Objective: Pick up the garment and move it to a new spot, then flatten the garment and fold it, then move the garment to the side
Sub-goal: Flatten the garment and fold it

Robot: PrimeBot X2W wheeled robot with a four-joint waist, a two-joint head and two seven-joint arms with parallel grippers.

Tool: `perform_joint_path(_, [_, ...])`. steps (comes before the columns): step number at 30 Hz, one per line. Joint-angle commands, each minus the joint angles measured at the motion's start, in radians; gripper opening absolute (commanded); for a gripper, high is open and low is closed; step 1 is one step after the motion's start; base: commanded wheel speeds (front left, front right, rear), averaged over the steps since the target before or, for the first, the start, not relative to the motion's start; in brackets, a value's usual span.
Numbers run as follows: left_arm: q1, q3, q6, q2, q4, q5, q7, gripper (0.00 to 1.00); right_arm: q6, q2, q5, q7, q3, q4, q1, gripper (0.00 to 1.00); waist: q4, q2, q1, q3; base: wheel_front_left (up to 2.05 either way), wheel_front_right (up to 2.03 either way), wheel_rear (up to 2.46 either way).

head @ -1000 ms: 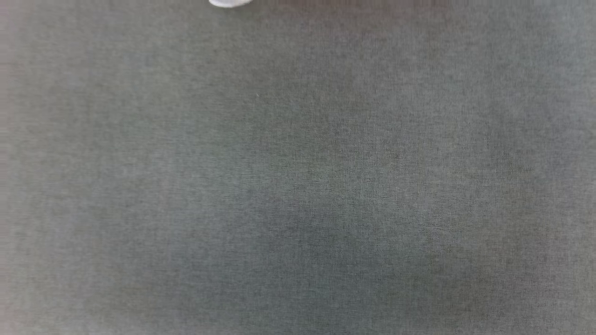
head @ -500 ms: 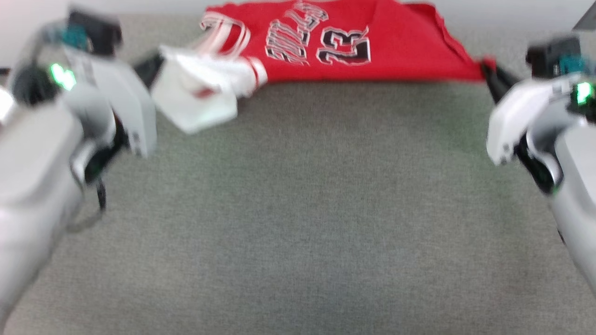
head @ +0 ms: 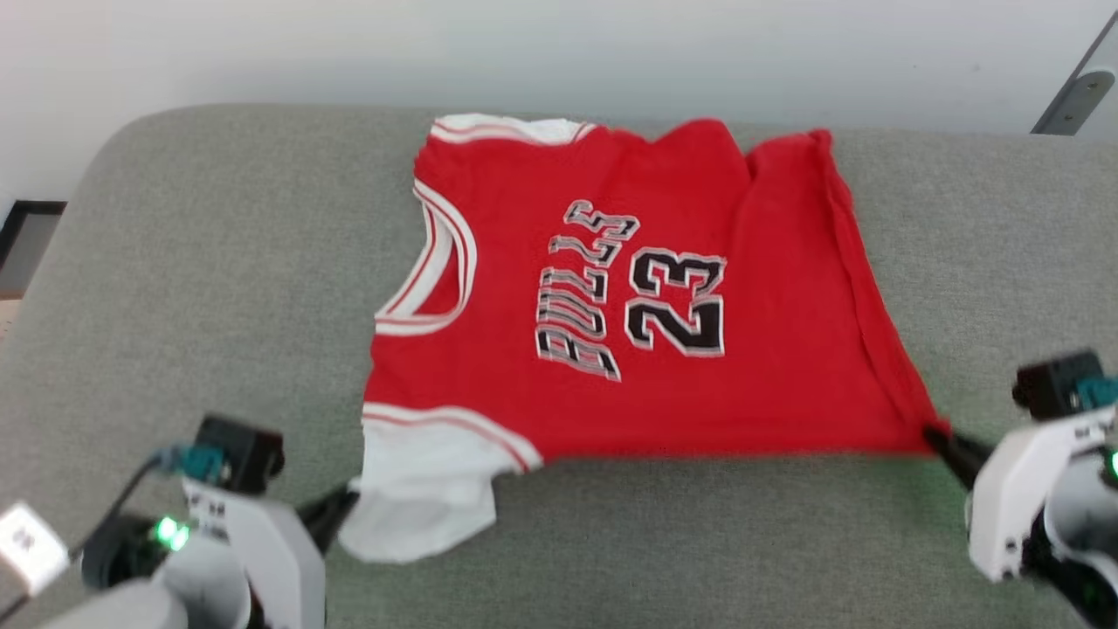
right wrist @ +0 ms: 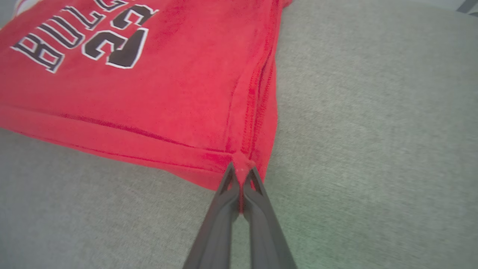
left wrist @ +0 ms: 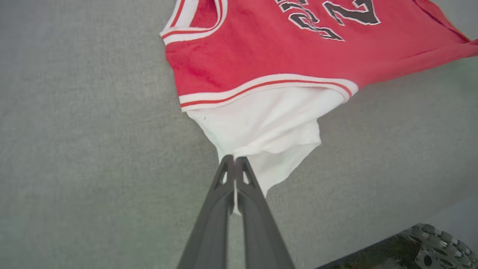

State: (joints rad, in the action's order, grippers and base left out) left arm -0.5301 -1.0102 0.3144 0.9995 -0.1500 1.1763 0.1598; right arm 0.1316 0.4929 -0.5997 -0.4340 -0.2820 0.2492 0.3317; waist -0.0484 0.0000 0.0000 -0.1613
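Observation:
The garment [head: 629,314], a red T-shirt with white sleeves and a black "23" print, lies spread on the grey cushion [head: 218,262], collar to the left. My left gripper [head: 348,505] is shut on the near white sleeve [left wrist: 269,127], fingertips pinching its edge [left wrist: 234,158]. At the lower right, my right gripper [head: 942,437] is shut on the garment's near red hem corner [right wrist: 242,164]. The near edge stretches taut between the two grippers. The red body also appears in the right wrist view [right wrist: 149,93].
The cushion's rounded back edge [head: 262,114] meets a pale wall [head: 559,44]. Bare grey cushion [head: 699,542] runs along the front, between the arms. A dark wheel part [left wrist: 429,246] sits at the lower right of the left wrist view.
The head camera has tilted up, so the whole picture shifted. The garment now lies lower and flatter on the cushion, and both grippers, still holding it, sit near the view's bottom corners.

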Motion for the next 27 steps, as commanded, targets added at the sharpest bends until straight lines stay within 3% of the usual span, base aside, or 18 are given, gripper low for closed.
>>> perform_joint_path(1, [0.048, -0.004, 0.036, 0.030, -0.047, 0.016, -0.004, 0.00, -0.002, -0.012, 0.001, -0.045, 0.045, -0.048, -0.070, 0.00, -0.002, 0.0000, 0.0000, 0.001, 0.00, 0.00, 0.00])
perform_joint_path(6, [0.149, -0.028, 0.098, 0.085, -0.149, 0.069, 0.010, 0.00, -0.002, -0.038, 0.016, -0.186, 0.129, -0.187, -0.243, 0.00, -0.010, 0.0000, 0.0000, -0.002, 0.00, 0.00, 0.00])
perform_joint_path(14, [0.246, -0.051, 0.139, 0.101, -0.220, 0.140, 0.008, 0.00, -0.002, -0.054, 0.005, -0.356, 0.189, -0.335, -0.437, 0.00, -0.014, 0.0000, 0.0000, -0.014, 0.00, 0.00, 0.00])
perform_joint_path(20, [0.247, -0.058, 0.137, 0.116, -0.245, 0.134, 0.022, 0.00, -0.002, -0.083, 0.005, -0.383, 0.225, -0.390, -0.484, 0.00, -0.011, 0.0000, 0.0000, -0.024, 0.00, 0.00, 0.00])
perform_joint_path(27, [0.141, -0.004, 0.149, 0.196, -0.300, 0.065, 0.042, 0.00, -0.002, -0.099, 0.032, -0.363, 0.283, -0.446, -0.418, 0.00, 0.005, 0.0000, 0.0000, -0.033, 0.00, 0.00, 0.00])
